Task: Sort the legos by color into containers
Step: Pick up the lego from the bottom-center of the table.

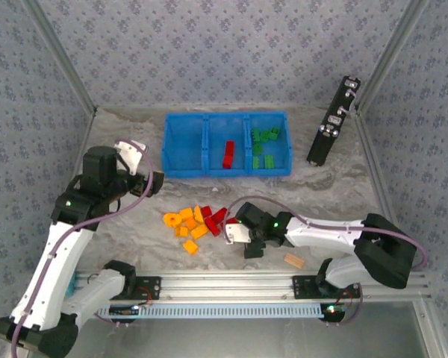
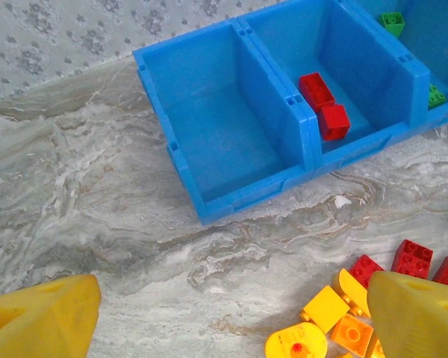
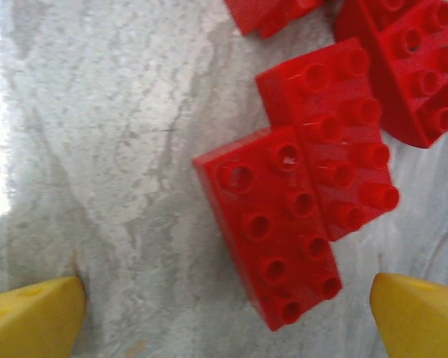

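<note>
Red bricks (image 3: 272, 231) lie on the marbled table (image 3: 97, 149) between the wide-spread jaws of the right gripper (image 3: 224, 313). The left gripper (image 2: 231, 321) hovers empty, jaws spread, to the left of the orange-yellow pile (image 2: 325, 328) and the blue tray (image 2: 231, 149). The tray's middle compartment holds two red legos (image 2: 325, 104), and its right one holds green legos (image 1: 264, 145).

Table (image 1: 336, 195): grey-white marbled top.
Far centre: blue three-compartment tray (image 1: 225, 172).
Near centre: orange-yellow legos (image 1: 188, 224) in a loose cluster, with red legos (image 1: 215, 218) just beside them on the right.
Near right: tan block (image 1: 293, 261).
Far right: black device (image 1: 333, 121).
</note>
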